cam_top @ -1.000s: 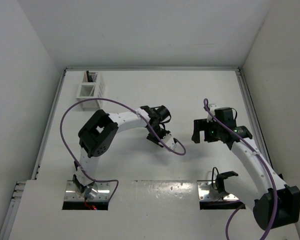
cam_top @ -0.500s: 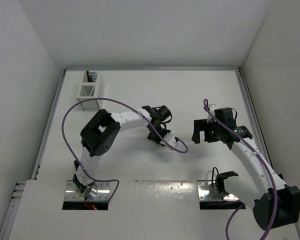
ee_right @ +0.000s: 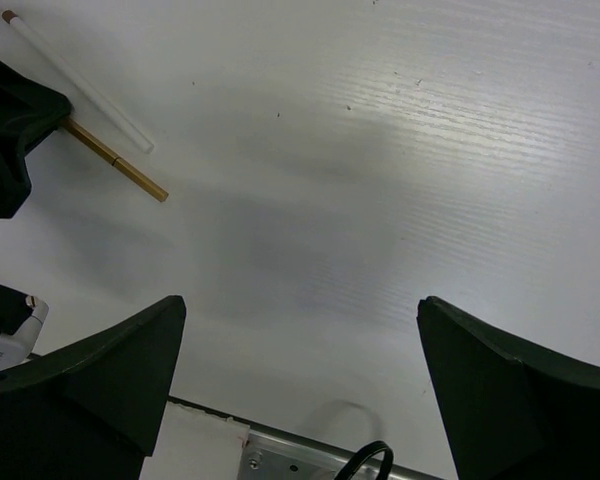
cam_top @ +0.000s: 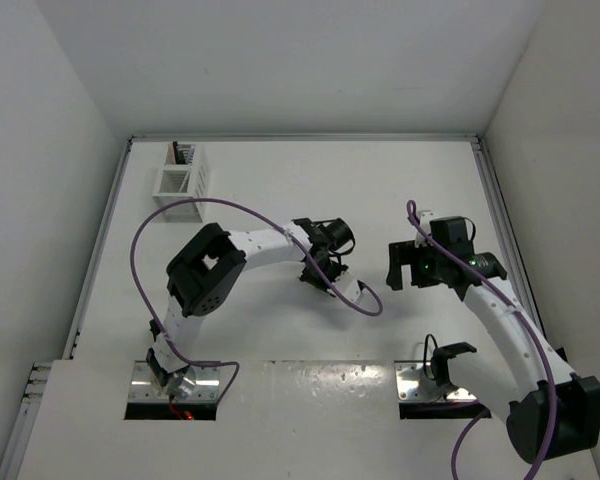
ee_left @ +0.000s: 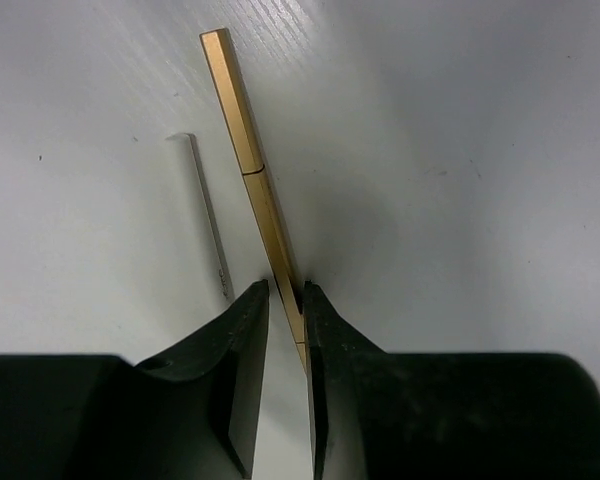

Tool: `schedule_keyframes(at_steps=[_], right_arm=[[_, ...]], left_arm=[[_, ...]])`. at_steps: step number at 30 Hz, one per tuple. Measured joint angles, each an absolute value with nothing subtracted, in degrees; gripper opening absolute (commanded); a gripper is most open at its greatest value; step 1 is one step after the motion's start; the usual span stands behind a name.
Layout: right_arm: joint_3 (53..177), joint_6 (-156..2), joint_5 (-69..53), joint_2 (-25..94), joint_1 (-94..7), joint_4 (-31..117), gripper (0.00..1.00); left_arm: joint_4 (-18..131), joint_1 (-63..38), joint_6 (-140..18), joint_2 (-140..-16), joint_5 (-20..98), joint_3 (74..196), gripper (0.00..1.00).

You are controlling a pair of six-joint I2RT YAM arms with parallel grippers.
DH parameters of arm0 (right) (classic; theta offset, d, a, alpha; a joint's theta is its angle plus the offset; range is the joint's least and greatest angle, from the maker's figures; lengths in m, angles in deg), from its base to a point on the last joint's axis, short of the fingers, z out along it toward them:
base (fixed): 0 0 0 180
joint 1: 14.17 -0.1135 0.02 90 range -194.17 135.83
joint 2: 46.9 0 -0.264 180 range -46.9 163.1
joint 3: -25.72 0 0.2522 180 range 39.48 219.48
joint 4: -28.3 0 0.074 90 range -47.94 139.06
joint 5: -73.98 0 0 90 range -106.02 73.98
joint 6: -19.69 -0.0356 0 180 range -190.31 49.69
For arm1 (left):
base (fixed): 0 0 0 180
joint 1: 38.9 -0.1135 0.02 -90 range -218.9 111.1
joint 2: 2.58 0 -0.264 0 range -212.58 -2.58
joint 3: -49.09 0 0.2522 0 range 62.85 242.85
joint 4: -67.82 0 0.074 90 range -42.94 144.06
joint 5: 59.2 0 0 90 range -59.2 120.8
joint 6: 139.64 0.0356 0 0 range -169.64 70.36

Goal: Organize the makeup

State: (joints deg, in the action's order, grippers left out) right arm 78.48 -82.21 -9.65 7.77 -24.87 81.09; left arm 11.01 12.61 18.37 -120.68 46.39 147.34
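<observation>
My left gripper [cam_top: 325,268] is low over the middle of the table. In the left wrist view its jaws [ee_left: 285,290] stand almost together with a gold-tan stick [ee_left: 245,130] between them, not yet pinched. The stick points away along the table. A thin white stick [ee_left: 208,210] lies just left of it. The right wrist view shows the same gold stick [ee_right: 120,165] coming out from under the left gripper [ee_right: 10,120], with the white stick [ee_right: 75,75] beside it. My right gripper [cam_top: 393,265] is wide open and empty [ee_right: 300,300], a short way right of them.
The white slotted rack [cam_top: 180,180] stands at the table's far left corner with dark sticks [cam_top: 183,153] upright in its back slot. A purple cable [cam_top: 365,300] loops off the left arm near the sticks. The table's near edge rail shows in the right wrist view [ee_right: 310,450].
My left arm has stretched a little further right and toward the near edge, its gripper and cable loop moving with it. The right arm has barely moved.
</observation>
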Motion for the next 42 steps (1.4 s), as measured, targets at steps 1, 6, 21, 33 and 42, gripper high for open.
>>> schedule_keyframes(at_steps=[1,6,21,33,42], right_arm=[[78.6,-82.1,-9.7,7.8,-24.9,81.4,0.99],[79.3,-81.6,-10.1,7.5,-24.9,82.0,0.99],[79.3,-81.3,-11.1,4.8,-24.9,83.0,0.99],[79.3,-83.5,-10.9,2.3,-24.9,82.7,0.99],[83.2,-86.4,-8.1,15.5,-26.8,76.6,0.98]], left_arm=[[11.0,12.8,18.3,-120.7,45.9,147.3,0.26],[11.0,13.5,17.1,-120.8,44.3,147.3,0.08],[11.0,12.5,9.5,-120.7,47.5,147.9,0.00],[10.3,5.1,-2.8,-109.8,63.8,151.4,0.00],[11.8,-19.4,-13.8,-106.1,74.3,161.0,0.00]])
